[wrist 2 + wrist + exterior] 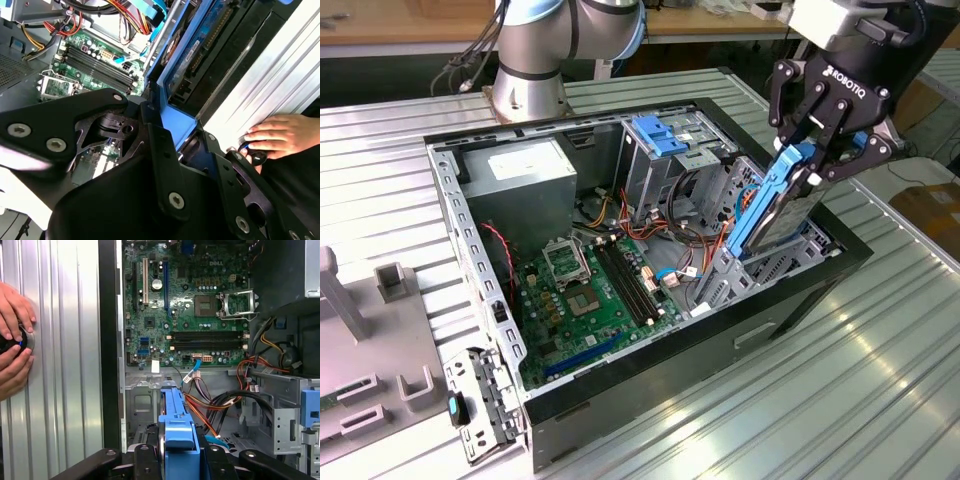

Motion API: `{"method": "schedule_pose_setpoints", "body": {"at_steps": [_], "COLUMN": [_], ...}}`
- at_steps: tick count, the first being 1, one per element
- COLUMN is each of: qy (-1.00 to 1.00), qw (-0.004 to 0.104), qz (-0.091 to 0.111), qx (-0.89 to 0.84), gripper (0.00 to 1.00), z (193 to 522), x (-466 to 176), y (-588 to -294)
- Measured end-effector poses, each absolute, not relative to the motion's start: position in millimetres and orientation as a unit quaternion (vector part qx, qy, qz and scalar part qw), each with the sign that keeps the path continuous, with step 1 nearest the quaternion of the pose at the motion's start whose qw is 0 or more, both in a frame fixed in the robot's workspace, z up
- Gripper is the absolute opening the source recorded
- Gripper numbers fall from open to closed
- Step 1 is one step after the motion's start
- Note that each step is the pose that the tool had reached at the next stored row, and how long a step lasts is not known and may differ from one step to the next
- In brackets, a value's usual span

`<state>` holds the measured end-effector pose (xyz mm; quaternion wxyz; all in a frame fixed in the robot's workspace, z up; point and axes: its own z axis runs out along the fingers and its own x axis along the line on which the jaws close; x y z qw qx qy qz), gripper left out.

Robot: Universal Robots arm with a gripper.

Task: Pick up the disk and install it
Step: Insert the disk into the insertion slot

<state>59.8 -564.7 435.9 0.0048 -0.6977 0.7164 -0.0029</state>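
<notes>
Disk hangs tilted on edge at the right of the exterior view, over the ribbed worktop, the open computer case and its drive cage, with the fingers clamped on its upper end; it is probably stiff, dense and shock-sensitive, and best held by the blue rails.

Loose cables crowd the drive bay beside the disk.

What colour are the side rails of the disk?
Bright blue; the disk shows best in the exterior view.

disk | blue rails | on edge, tilted (held) | low end w/in case
</notes>
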Motion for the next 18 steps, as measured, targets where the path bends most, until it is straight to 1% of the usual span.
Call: {"method": "schedule_pose_setpoints", "body": {"at_steps": [15,17,18], "qy": [0.716,0.716,0.716], "qw": [0.005,0.005,0.005], "qz": [-0.003,-0.003,-0.003], "qx": [-0.698,-0.698,-0.698], "gripper": [0.37,0.38,0.45], "z": [430.6,430.5,430.5], "x": [60.7,60.7,60.8], "y": [-564.7,-564.7,-564.7]}}
